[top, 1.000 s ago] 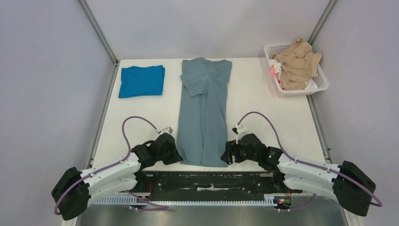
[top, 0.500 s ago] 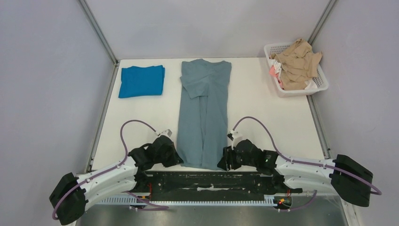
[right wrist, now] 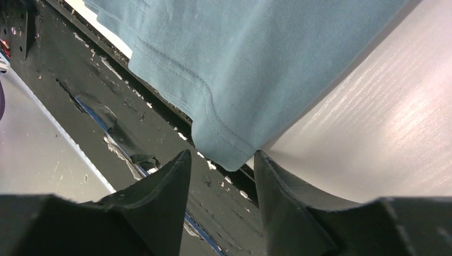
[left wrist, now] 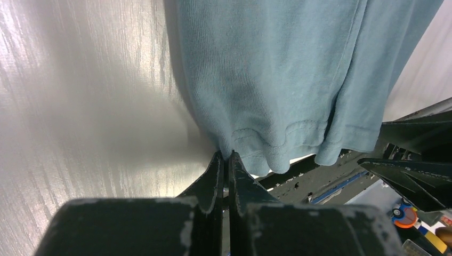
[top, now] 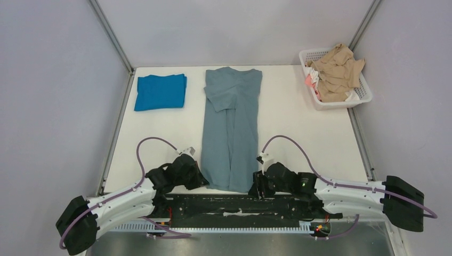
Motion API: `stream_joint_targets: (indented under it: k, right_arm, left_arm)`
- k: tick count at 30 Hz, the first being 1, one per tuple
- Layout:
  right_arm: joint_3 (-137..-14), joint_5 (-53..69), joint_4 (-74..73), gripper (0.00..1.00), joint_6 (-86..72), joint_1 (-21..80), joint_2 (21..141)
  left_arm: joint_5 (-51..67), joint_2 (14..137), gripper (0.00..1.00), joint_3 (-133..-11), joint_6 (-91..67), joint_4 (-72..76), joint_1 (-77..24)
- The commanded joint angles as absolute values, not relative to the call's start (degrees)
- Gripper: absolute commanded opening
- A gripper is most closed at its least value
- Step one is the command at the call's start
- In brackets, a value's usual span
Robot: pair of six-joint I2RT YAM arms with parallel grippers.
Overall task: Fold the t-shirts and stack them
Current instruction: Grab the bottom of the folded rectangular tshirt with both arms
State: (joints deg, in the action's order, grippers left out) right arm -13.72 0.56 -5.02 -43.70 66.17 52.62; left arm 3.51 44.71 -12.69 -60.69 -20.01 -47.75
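Note:
The slate grey-blue t-shirt (top: 232, 125) lies as a long narrow strip down the table's middle, sleeves folded in, its hem hanging over the near edge. My left gripper (top: 201, 180) is shut on the hem's left corner (left wrist: 234, 146). My right gripper (top: 255, 184) is open, its fingers either side of the hem's right corner (right wrist: 224, 152) without pinching it. The cobalt blue t-shirt (top: 160, 92) lies folded at the far left.
A white lattice basket (top: 362, 96) holding beige and pink cloth stands at the far right corner. The black mounting rail (top: 240, 205) runs along the near edge under the hem. Metal frame posts stand at the back corners.
My right gripper has slid toward the near side to the hem's right corner at the table edge. My left gripper has stayed at the left corner.

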Motion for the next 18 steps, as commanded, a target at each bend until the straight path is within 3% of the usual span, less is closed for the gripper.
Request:
stream_joint_targets:
  k: [1,4,10,14,18]
  right_arm:
    - [-13.6,-1.5,-8.1,0.48,-43.9,67.1,55.3]
    - [-13.8,-4.5,-8.0,0.35,-43.9,67.2,55.6]
    - [-14.2,-4.7,-12.0,0.00,-43.8,67.7,50.7]
    - [-12.6,-2.6,-15.5,0.00,-43.8,68.1,44.3]
    - [-8.7,2.1,-8.8,0.00,-44.4,69.8,41.0]
  left_arm:
    - [3.5,45.2,0.02,-10.7,-61.3,-23.4,-47.8]
    - [4.3,44.8,0.02,-10.8,-61.2,-23.5,-47.8]
    - [10.0,40.3,0.02,-11.2,-61.2,-28.8,-47.8]
    - [14.7,34.4,0.02,-11.7,-59.8,-33.4,-47.8]
    - [21.2,27.6,0.02,-10.5,-60.6,-31.4,-47.8]
